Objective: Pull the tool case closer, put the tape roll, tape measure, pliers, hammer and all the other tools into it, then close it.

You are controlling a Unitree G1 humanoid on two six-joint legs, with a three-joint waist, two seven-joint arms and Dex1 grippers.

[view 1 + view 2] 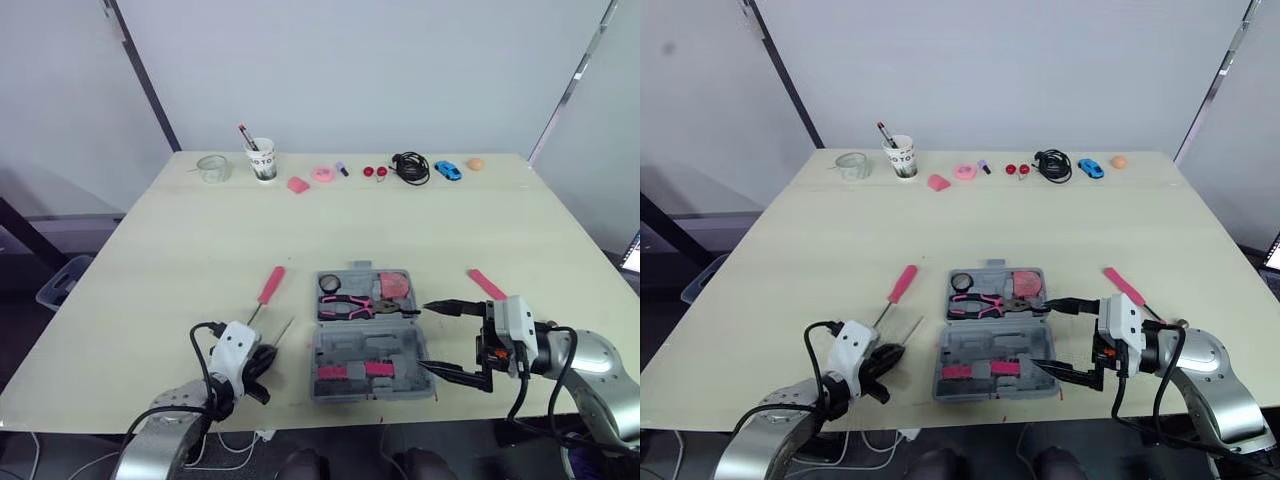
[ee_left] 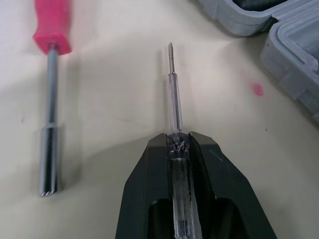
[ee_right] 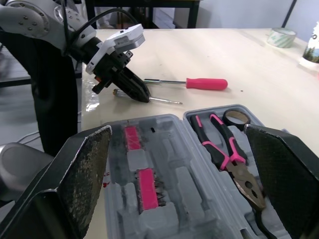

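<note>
Holding clear screwdriver [image 2: 174, 107] clamped in left gripper [image 2: 177, 144]: lift level, clear tool case [image 1: 400, 350] rim; right gripper [image 1: 425, 336], splayed wide, should brace it.

Both arms have silver metal shells: left arm [image 1: 165, 422], right arm [image 1: 600, 372]. Loose black cables [image 1: 207, 362] loop to white boxy wrist housings [image 1: 518, 318]. Left gripper [image 1: 266, 353] and right gripper [image 1: 423, 336] each have two long black tapered fingers. The right's pads [image 3: 87, 172] are rough and grey-speckled.
</note>
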